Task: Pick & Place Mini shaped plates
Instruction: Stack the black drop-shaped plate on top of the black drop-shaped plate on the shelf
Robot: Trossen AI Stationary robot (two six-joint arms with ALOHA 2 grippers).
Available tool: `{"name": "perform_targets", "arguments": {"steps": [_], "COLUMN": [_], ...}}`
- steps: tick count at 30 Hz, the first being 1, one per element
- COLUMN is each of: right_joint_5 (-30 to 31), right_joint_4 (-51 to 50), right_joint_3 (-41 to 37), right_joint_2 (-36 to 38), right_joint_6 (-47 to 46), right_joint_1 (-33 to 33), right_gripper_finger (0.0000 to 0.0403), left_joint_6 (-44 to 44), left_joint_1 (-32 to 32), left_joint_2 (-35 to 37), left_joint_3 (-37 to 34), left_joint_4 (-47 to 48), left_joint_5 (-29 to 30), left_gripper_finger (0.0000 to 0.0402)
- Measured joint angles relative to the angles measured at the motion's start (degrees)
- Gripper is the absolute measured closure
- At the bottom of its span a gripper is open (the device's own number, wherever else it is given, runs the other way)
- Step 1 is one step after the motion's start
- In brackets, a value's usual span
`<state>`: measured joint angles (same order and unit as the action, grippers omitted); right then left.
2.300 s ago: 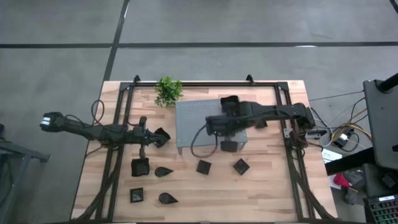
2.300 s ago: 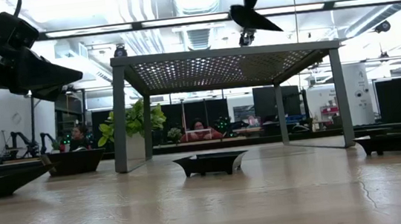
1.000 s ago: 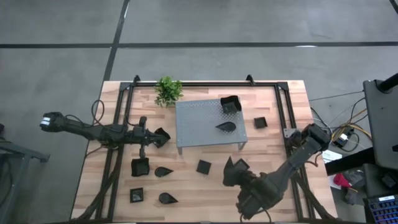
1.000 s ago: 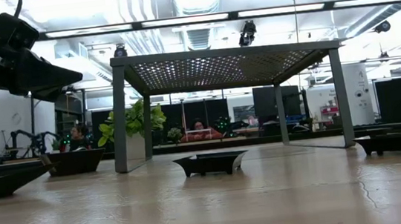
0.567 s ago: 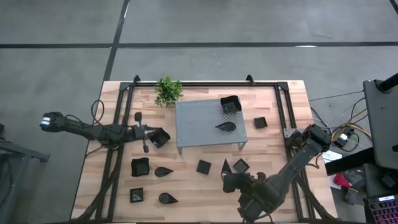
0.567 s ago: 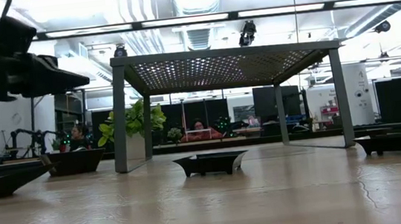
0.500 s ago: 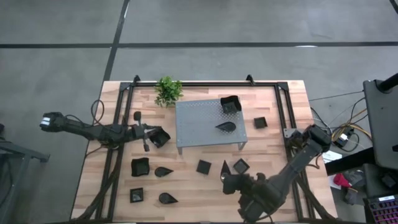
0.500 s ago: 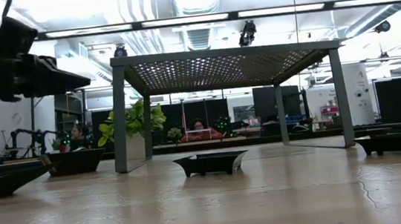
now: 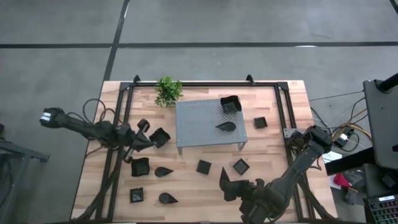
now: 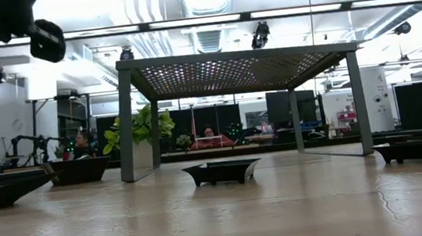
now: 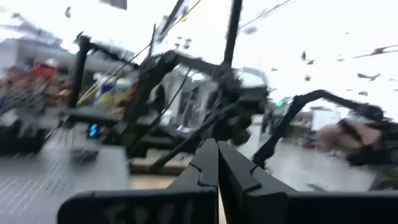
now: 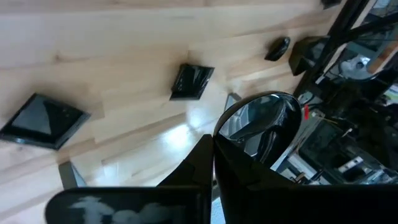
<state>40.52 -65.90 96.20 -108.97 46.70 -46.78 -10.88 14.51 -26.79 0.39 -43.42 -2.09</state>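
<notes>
Left end effector (image 9: 150,144) near the surface's (image 9: 273,155) left edge, fingers together on a square plate (image 9: 160,137). Right end effector (image 9: 225,182) near the front edge, fingers together on a teardrop plate (image 12: 261,121).

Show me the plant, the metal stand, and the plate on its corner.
Plant (image 9: 168,90), high view, leaves.
Stand (image 9: 199,118), high view, bare part of its top.
Corner plate (image 9: 230,104), high view, its middle.

"Where can I pass?"

"I see bare wood along the table (image 9: 283,118) on the right, and some near the front edge."

"What blocks me?"

"The grey stand (image 9: 208,123) fills the middle. Small black plates (image 9: 203,166) dot the wood in front of it. The green plant (image 9: 168,90) sits at the back, just beside the stand's corner."
</notes>
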Motion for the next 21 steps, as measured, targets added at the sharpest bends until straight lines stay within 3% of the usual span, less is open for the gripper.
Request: {"name": "perform_targets", "arguments": {"steps": [7,13,16,21], "right_joint_5": [-2.38,-7.28,-10.68,-11.21], "right_joint_4": [2.25,2.19,2.15,2.54], "right_joint_3": [0.0,-0.07,-0.11,-0.11], "right_joint_2": [0.0,0.02,0.02,0.02], "right_joint_6": [-1.91,-6.32,-6.5,-7.14], "right_joint_1": [-0.05,-0.11,-0.34,-0.79], "right_gripper_finger": [0.0395,0.0395,0.0395,0.0395], "left_joint_6": [5.16,11.68,12.81,20.55], "left_joint_1": [5.13,7.51,8.43,12.1], "left_joint_2": [-9.63,-21.67,-29.0,-42.05], "left_joint_3": [6.23,17.11,23.08,34.77], "left_joint_4": [-2.25,1.01,2.88,3.83], "left_joint_5": [4.24,8.91,7.71,3.47], "left_gripper_finger": [0.0394,0.0343,0.031,0.0282]}}
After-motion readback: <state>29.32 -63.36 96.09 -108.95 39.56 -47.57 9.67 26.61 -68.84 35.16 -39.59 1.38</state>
